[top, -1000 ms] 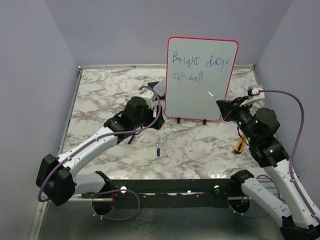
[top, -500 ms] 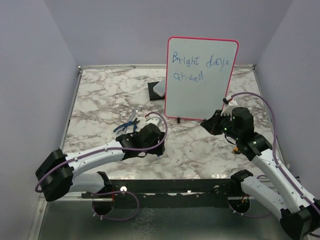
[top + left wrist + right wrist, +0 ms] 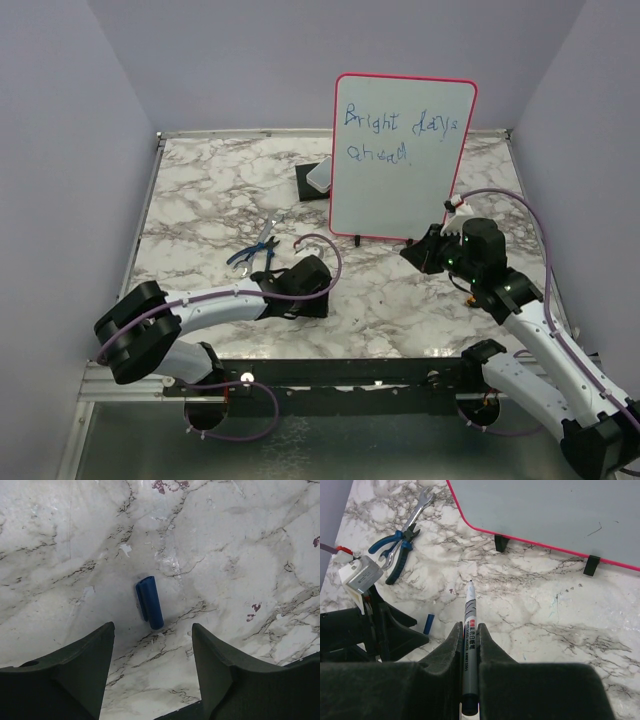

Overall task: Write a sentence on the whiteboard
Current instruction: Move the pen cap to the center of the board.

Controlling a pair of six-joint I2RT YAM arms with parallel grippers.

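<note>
My L tool (image 3: 152,628) hangs low over the marble surface (image 3: 240,555), fingers apart, a blue cap (image 3: 149,601) lying flat just ahead of the gap. R tool (image 3: 468,630) is clamped on the marker (image 3: 469,602), tip bare, aimed at the surface. Behind it the whiteboard (image 3: 400,190) stands upright w/ the sentence (image 3: 395,135) in 2 blue lines up top.

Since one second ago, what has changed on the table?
The left gripper drew back from the whiteboard and now hangs open over the blue cap. The right gripper, shut on the marker, lowered away from it. The whiteboard and the sentence stayed in place.
</note>
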